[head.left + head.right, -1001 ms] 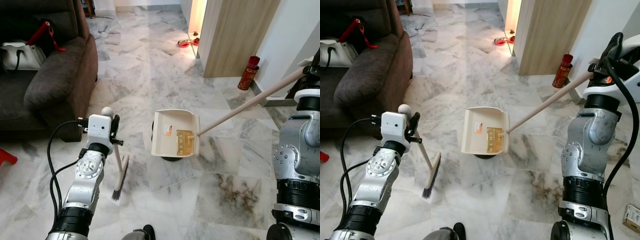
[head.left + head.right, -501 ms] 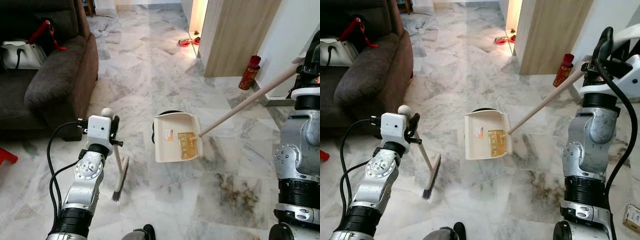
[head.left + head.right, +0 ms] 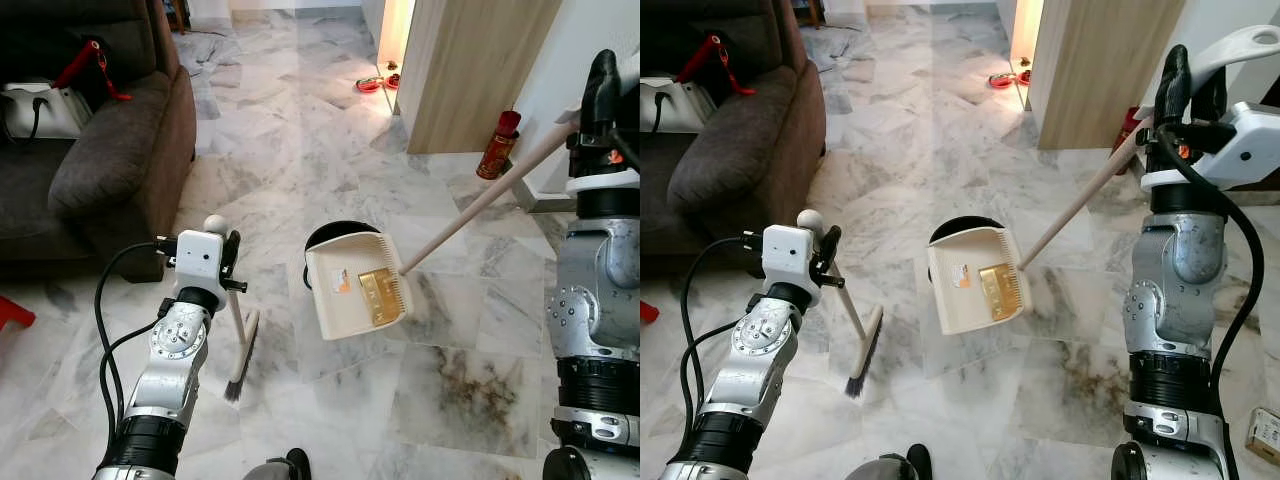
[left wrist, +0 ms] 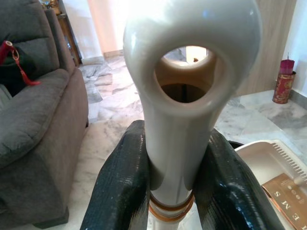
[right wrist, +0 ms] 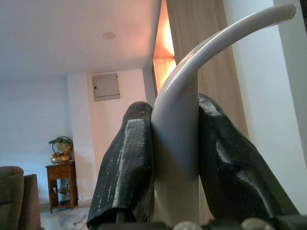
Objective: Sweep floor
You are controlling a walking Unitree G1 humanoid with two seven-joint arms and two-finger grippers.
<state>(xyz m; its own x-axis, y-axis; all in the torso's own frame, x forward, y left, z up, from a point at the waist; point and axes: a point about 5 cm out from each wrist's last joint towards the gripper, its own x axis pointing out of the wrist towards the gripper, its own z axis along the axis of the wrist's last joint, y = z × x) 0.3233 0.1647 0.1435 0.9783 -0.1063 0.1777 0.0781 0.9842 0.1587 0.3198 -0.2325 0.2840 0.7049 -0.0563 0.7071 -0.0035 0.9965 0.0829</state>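
The right tool [image 3: 1185, 90] pinches the long handle [image 3: 480, 205] of the dustpan [image 3: 355, 283]. Over the last second the pan has tilted and swung aside, exposing a dark round bin [image 3: 335, 235] behind it on the marble floor [image 3: 300, 130]. The left tool [image 3: 228, 262] pinches the broom [image 3: 240, 350], bristles resting on the floor. Judgement: the emptying stage is under way.

Gold label [image 4: 287, 196] on dustpan [image 4: 268, 160]: "E M S"
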